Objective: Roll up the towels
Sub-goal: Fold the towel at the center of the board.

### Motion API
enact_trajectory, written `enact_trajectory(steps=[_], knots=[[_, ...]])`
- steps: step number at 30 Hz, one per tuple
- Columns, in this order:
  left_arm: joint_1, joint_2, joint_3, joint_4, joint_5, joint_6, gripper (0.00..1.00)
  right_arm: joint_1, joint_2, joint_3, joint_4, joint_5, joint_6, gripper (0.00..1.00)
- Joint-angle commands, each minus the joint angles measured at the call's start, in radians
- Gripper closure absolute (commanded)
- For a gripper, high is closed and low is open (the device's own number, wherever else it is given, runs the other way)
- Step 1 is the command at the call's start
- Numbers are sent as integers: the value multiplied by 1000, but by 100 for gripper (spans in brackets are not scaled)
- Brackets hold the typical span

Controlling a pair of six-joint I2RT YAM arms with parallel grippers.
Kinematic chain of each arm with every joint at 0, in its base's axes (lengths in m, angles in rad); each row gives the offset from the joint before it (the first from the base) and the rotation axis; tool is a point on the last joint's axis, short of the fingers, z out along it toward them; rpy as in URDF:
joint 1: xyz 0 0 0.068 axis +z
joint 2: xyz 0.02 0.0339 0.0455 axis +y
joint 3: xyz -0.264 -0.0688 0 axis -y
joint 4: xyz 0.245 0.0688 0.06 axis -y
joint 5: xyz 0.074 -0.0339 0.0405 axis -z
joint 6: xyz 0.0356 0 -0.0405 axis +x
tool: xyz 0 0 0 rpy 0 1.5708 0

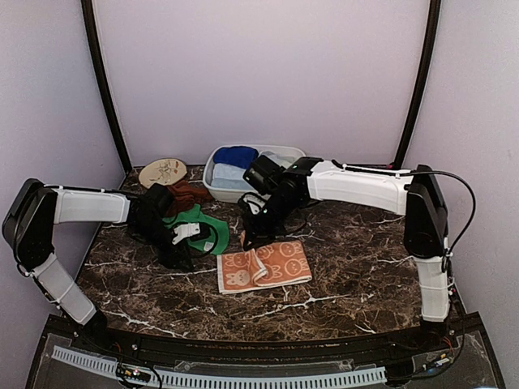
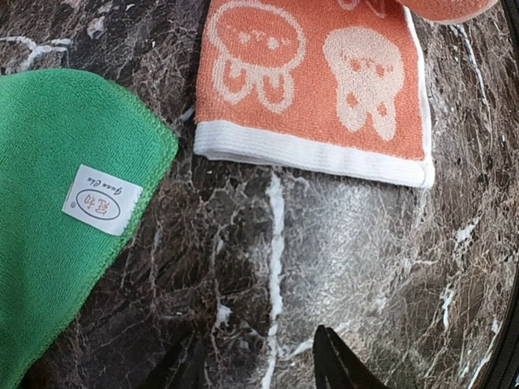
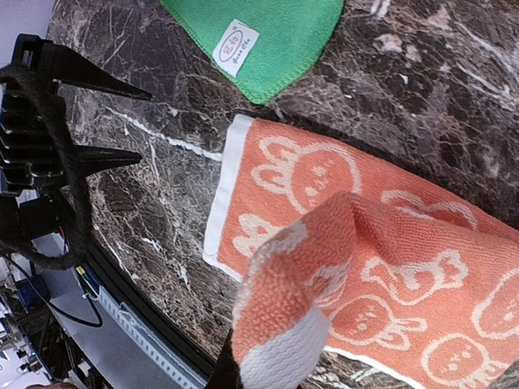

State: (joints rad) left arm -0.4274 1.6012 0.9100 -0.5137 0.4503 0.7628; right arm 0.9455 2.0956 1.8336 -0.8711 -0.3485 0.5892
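Green towel (image 1: 215, 235) and the left gripper (image 2: 258, 340), half open and empty, sit left-front of the basin (image 1: 209, 174). Orange towel (image 1: 263, 265) lies before the basin, likely soft, light and floppy. The right gripper (image 1: 247, 235) pinches its raised hem, probably the best hold.

Wht basin (image 1: 212, 188), rnd disc (image 1: 162, 172), marble tbl (image 1: 349, 259)

This looks like a robot test booth. Plain lilac walls (image 1: 259, 73) and black curved poles (image 1: 104, 89) enclose a dark marble counter (image 1: 357, 279), with two white robot arms (image 1: 89, 207) bolted along the frame's bottom.
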Motion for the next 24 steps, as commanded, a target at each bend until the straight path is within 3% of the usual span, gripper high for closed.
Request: enact_trajectory(steps=[1,4,7,12,14,21,24], knots=[[2,-39,-23,1,-7,1,52,26,79,66,48,-45,19,100],[1,-37,-27,9,-9,0,52,33,126,91,51,-62,17,89],[2,-35,-27,19,-11,1,52,35,149,89,89,-88,33,85],[1,-33,-25,16,-14,6,51,35,140,68,190,-153,82,57],[1,-35,-24,16,-18,7,51,35,126,54,222,-170,101,52],[2,-48,-15,8,-23,7,50,-12,31,-18,240,-182,97,46],[1,-56,3,-7,-5,2,51,-67,-30,-107,221,-153,73,54]])
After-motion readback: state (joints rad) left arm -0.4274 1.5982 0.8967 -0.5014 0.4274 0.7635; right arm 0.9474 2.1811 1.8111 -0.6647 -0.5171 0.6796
